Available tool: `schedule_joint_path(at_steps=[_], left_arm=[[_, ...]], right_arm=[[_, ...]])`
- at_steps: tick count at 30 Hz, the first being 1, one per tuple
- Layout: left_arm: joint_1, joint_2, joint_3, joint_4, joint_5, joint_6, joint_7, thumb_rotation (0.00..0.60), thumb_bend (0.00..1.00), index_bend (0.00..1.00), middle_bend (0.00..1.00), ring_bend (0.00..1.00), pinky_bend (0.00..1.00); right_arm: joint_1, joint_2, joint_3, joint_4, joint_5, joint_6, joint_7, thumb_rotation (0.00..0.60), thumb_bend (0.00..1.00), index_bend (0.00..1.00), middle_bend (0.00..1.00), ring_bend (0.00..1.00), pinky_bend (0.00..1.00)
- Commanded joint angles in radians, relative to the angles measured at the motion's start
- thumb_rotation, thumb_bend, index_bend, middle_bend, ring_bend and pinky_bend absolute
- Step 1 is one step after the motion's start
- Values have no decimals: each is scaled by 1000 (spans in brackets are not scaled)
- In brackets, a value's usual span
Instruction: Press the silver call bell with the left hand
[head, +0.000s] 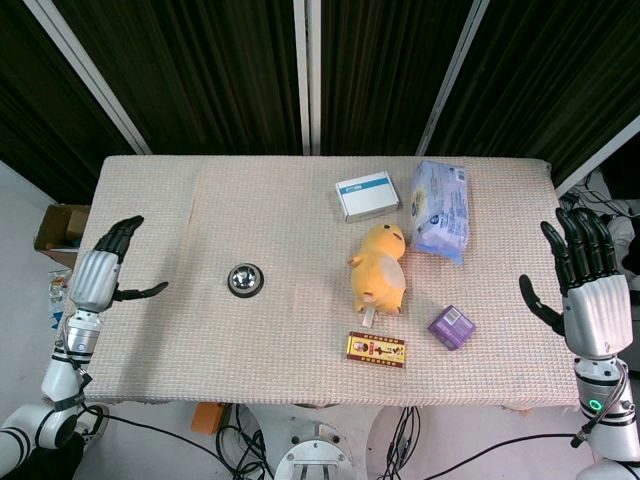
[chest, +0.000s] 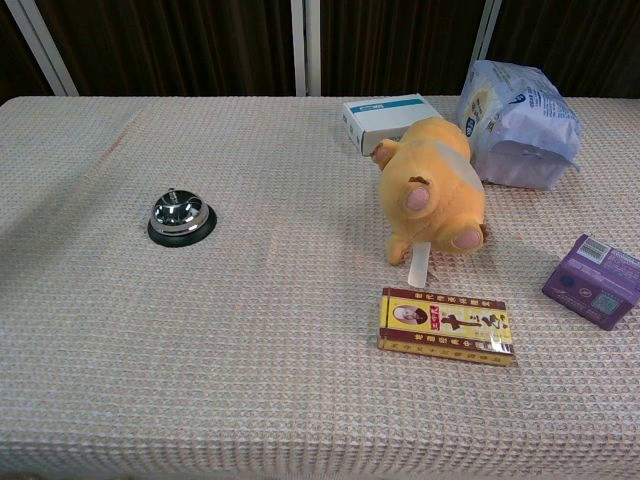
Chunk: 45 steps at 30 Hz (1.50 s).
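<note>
the bell (head: 245, 280) sits untouched on the desk (head: 180, 350), left of centre. the left robot hand (head: 103, 272) hovers off the desk's left edge, fingers apart, empty. the reach seems not yet begun; next it must swing inward over the bell and press down.
</note>
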<state>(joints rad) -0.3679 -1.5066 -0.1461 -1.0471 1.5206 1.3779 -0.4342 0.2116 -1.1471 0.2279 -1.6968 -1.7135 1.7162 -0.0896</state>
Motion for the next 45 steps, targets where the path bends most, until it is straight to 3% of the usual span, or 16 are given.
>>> schedule_joint_path(at_steps=[1,8,11,12,13,15,17,18,19,21,27,45], left_arm=[[0,-1,2,-1,-1,3,-1,365,2,52,68,71,204],[1,15,22,-38,23,28,32,381,16,52,68,71,203],[-6,17,39,-57,52,38,79,558,161,52,76,77,221],[-8,13,48,-59,68,47,113,600,208,52,96,94,244],[-9,10,55,-59,80,53,138,600,228,52,115,114,267],[-13,7,72,-59,102,56,206,600,282,52,254,275,417],[-24,27,103,-82,119,11,276,600,317,52,466,502,595],[-30,43,118,-103,120,-24,307,600,338,52,617,648,699],[-36,59,131,-128,117,-60,342,600,357,55,708,731,757],[-46,86,150,-187,97,-133,434,600,405,88,778,794,797],[-60,80,157,-258,33,-236,589,600,537,172,812,830,803],[-142,-72,110,-172,33,-264,550,600,574,136,821,830,803]], right_arm=[[-1,1,-1,2,0,1,3,600,279,0,0,0,0],[-4,1,-4,6,4,6,11,600,280,0,0,0,0],[-6,-1,-1,9,11,11,13,600,280,0,0,0,0],[-7,-3,1,11,13,16,15,600,280,0,0,0,0],[-8,-6,3,15,16,19,16,600,280,0,0,0,0],[-11,-9,4,21,26,20,18,600,281,0,0,0,0],[-12,-10,5,30,41,15,19,600,281,0,0,0,0],[-12,-10,6,35,47,11,19,600,281,0,0,0,0],[-12,-11,6,39,52,7,20,600,280,0,0,0,0],[-9,-16,5,50,63,-4,22,600,281,0,0,0,0],[2,-34,1,65,87,-35,20,600,282,0,0,0,0],[7,-51,4,92,126,-56,25,600,291,0,0,0,0]])
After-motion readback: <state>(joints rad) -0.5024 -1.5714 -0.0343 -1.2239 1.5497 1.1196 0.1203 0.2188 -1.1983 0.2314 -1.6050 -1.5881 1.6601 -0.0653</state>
